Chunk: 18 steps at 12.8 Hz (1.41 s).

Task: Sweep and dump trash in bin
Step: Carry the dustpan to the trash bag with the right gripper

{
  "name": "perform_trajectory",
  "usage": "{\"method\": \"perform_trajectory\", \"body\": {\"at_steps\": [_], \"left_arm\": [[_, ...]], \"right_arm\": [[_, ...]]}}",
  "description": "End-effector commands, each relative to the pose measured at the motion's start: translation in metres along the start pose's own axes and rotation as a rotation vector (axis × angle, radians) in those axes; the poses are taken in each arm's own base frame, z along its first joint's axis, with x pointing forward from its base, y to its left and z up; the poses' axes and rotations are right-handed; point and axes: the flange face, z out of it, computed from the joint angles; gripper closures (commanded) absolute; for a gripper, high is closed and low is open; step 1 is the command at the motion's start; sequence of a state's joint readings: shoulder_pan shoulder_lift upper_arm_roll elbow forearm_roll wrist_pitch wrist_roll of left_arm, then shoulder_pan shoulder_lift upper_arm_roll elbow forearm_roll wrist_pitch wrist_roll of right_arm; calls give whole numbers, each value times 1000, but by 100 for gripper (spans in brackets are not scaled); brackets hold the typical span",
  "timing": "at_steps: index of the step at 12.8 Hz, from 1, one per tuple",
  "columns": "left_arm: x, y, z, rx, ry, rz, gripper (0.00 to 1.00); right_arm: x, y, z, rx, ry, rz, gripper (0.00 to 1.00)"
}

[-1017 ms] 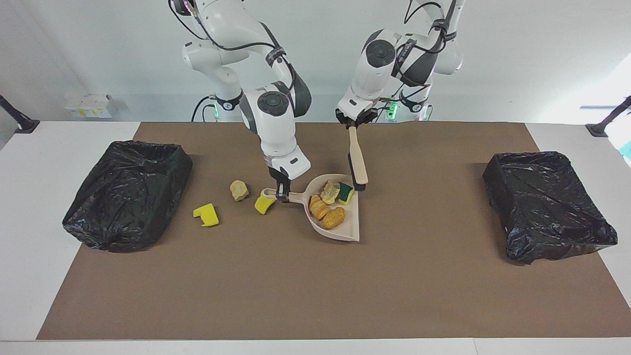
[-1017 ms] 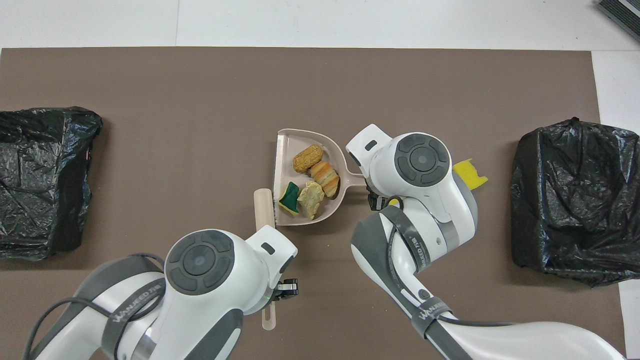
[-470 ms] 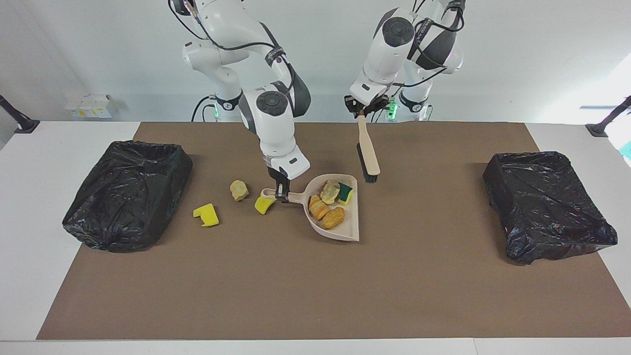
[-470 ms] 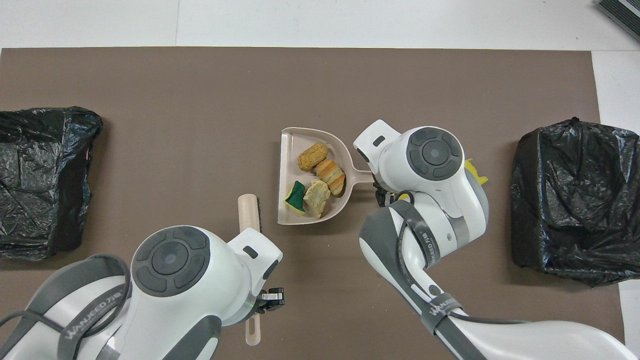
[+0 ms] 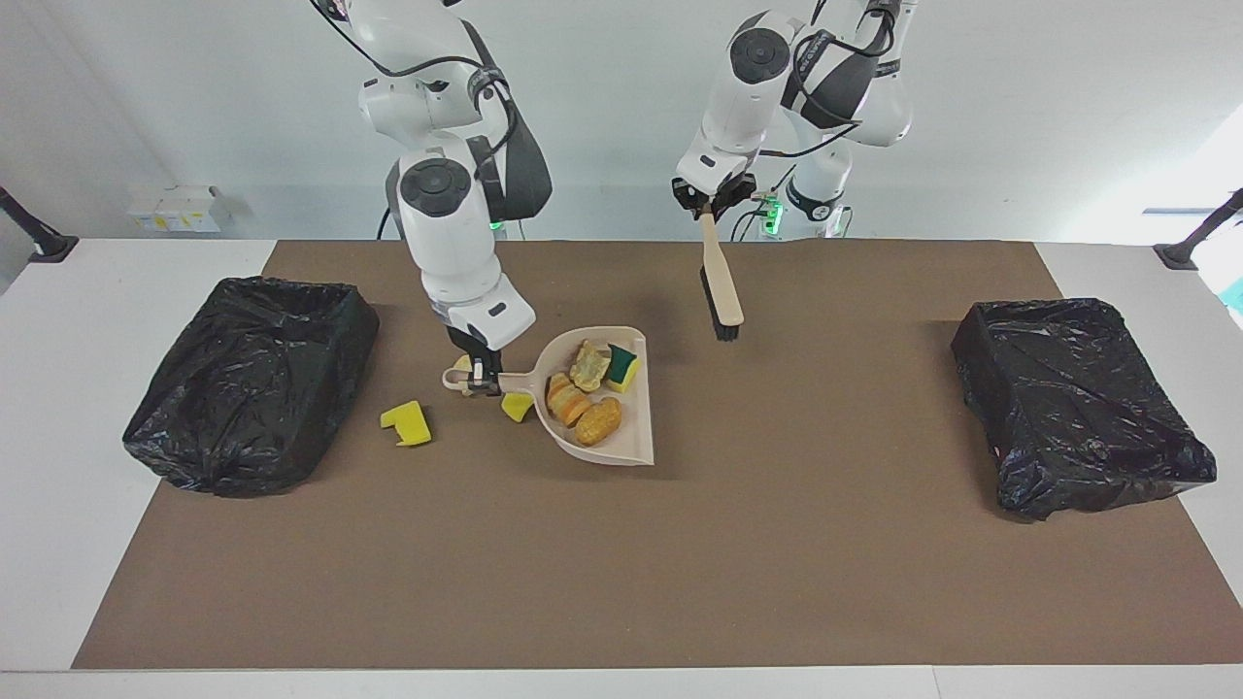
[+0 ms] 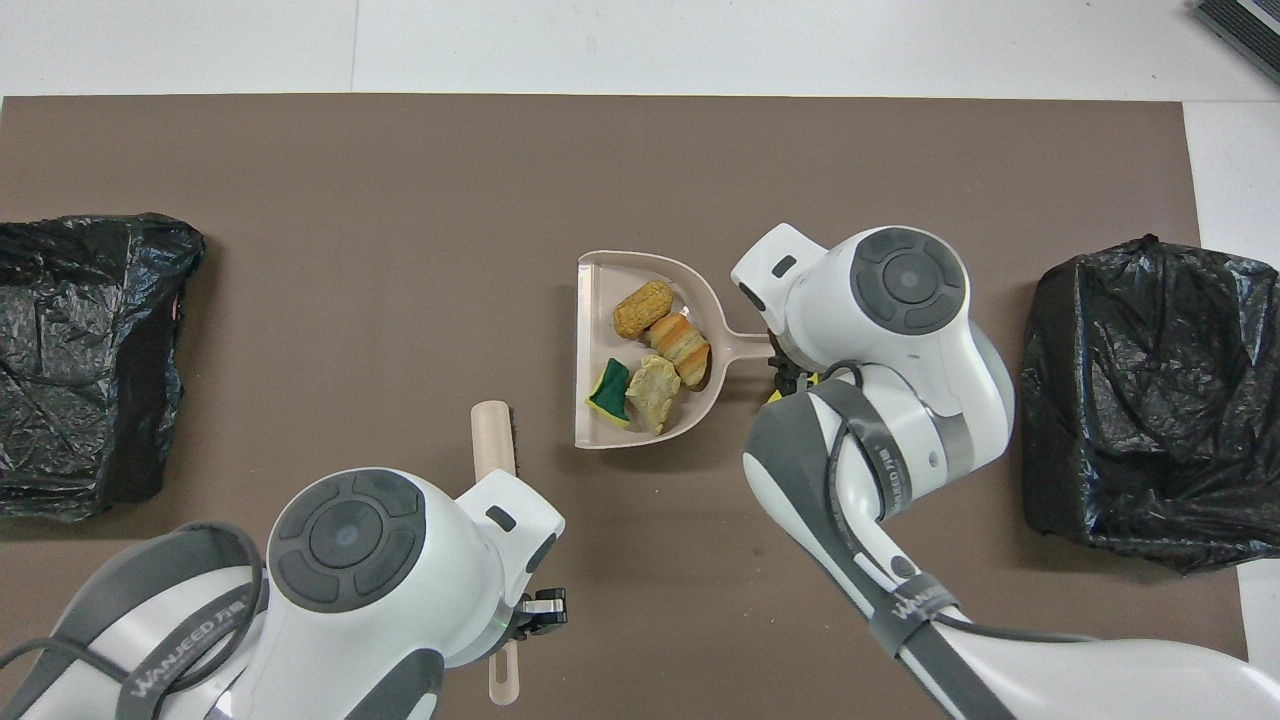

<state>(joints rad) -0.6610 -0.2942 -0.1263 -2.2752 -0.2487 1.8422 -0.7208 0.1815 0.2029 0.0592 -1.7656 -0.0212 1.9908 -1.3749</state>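
My right gripper [image 5: 484, 379] is shut on the handle of the beige dustpan [image 5: 631, 442], held well above the brown mat. Several pieces of trash lie in the dustpan [image 6: 595, 300]: a green-topped sponge [image 5: 622, 367], a tan lump [image 5: 587, 364] and two orange bread-like lumps [image 6: 680, 342]. A yellow sponge piece [image 5: 408, 424] lies loose on the mat, and another [image 5: 515, 409] lies under the handle. A tan lump behind the gripper is mostly hidden. My left gripper [image 5: 710, 201] is shut on the beige brush [image 5: 723, 291], which hangs bristles down over the mat beside the pan.
A black bag-lined bin [image 5: 252, 383] stands at the right arm's end of the table, close to the loose sponge pieces. A second black bin [image 5: 1078, 403] stands at the left arm's end. The brown mat [image 5: 621, 563] covers most of the white table.
The right gripper has carried the dustpan with its trash toward the right arm's end, over a yellow piece. The left gripper has raised the brush up and away from the pan.
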Motion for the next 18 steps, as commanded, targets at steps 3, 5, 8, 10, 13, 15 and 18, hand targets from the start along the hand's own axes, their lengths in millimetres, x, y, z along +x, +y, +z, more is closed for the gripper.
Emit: {"method": "perform_trajectory", "body": {"at_steps": [3,5,8,10,13,15,18], "left_arm": [[-13,41,68,-2,30,39,100],[-14,45,96,-19,59,29,100],[-18,56,111,-25,67,-10,100],[-21,64,121,-31,73,-48,100],[-24,68,128,-28,74,-18,100],[-22,63,130,-16,67,57,100],[-19,61,130,-15,66,65,100]], "right_arm": [[-128,5,-26,-10,16,-77,100],[-188,4,-32,-23,-6,-26,100],[-258,-7,-49,-55,-21,85,100],[-310,-24,-57,-48,-84,94,100],[-366,-51,-79,-48,-158,45,100],[-391,-77,-108,-38,-254,9,100],[-403,-108,-117,29,-378,29,100]]}}
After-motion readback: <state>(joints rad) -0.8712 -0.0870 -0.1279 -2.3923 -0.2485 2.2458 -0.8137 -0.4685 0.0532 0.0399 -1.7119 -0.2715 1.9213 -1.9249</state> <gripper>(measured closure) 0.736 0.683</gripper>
